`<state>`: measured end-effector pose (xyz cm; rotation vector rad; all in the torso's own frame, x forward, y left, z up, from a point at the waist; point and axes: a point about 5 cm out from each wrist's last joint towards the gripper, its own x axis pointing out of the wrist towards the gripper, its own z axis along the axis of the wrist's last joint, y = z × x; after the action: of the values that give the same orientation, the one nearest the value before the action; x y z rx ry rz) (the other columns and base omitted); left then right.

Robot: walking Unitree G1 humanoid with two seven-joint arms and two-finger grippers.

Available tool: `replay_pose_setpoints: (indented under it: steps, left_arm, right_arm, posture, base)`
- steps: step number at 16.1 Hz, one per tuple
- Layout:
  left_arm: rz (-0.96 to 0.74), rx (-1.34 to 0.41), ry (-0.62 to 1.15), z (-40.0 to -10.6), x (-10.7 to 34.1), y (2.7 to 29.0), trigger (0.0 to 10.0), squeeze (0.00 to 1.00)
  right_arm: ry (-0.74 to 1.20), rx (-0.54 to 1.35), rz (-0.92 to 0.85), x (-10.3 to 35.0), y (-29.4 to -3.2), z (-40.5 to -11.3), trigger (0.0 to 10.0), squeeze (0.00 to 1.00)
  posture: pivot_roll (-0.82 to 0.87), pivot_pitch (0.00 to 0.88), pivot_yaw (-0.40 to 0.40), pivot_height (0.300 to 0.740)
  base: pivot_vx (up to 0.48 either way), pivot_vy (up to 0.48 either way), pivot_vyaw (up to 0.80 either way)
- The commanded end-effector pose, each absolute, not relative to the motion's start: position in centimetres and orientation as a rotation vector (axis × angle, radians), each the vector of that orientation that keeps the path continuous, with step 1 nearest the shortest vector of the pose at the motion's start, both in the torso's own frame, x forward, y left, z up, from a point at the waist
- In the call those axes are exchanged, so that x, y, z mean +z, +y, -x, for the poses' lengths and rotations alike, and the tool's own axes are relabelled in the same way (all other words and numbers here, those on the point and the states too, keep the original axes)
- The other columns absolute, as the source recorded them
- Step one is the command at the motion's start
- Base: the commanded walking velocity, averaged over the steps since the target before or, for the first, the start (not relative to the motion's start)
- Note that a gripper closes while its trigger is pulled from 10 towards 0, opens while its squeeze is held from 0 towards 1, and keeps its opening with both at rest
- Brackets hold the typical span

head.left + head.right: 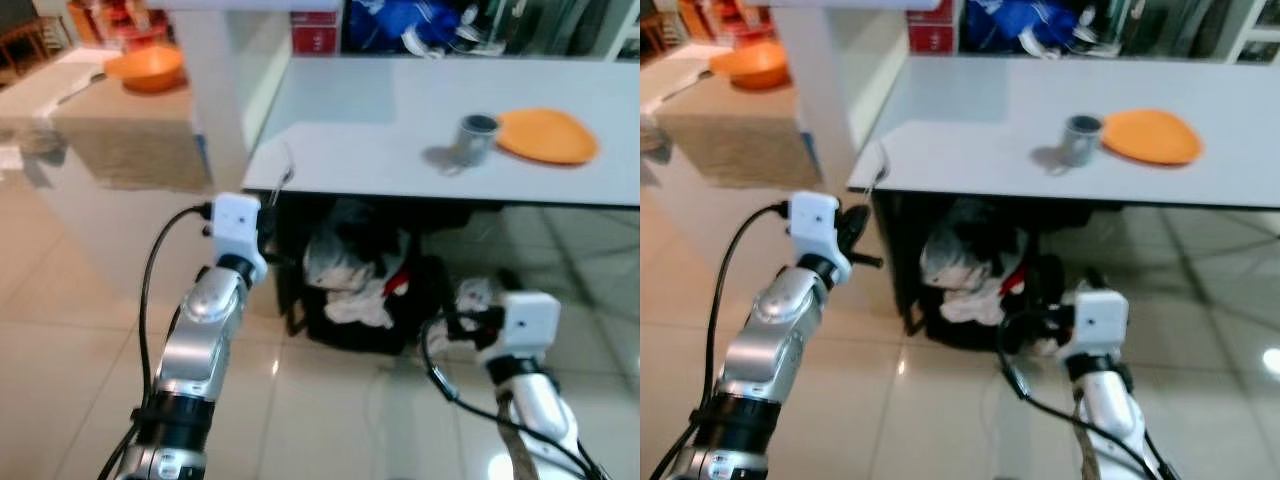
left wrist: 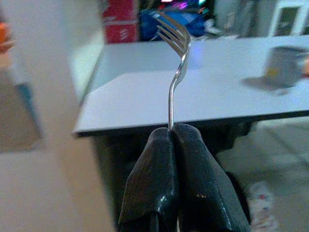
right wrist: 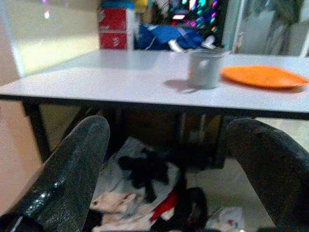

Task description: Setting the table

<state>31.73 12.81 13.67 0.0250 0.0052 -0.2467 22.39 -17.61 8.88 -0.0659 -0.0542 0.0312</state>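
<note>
A metal fork stands upright with its tines up, its handle pinched in my shut left gripper. In the left eye view the fork is just in front of the near left corner of the pale grey table. A grey mug stands on the table to the right, with a flat orange plate right beside it. My right gripper is open and holds nothing. It is held a little above the height of the table top, facing the table.
A white pillar rises just left of the table corner. Under the table lies a dark heap of clothes and bags. An orange bowl rests on another table at the back left. The tiled floor is glossy.
</note>
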Motion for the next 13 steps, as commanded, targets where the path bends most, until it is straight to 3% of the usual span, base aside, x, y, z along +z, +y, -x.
replay_pose_setpoints:
  steps: [1, 13]
  left_arm:
    - [-0.035, -0.229, -0.019, -32.08, 14.34, 13.61, 0.0, 0.0]
    - [-0.057, -0.242, -0.06, -32.34, 14.94, 13.16, 0.0, 0.0]
  right_arm:
    - [-0.067, 0.043, 0.057, 9.07, -17.08, -22.49, 10.0, 0.0]
    - [-0.065, 0.054, 0.06, 8.76, -16.89, -22.67, 10.0, 0.0]
  posture:
    - [-0.13, 0.0, 0.058, 0.736]
    - [-0.13, 0.0, 0.055, 0.736]
  base:
    - [0.259, -0.401, 0.0]
    - [0.289, -0.38, 0.0]
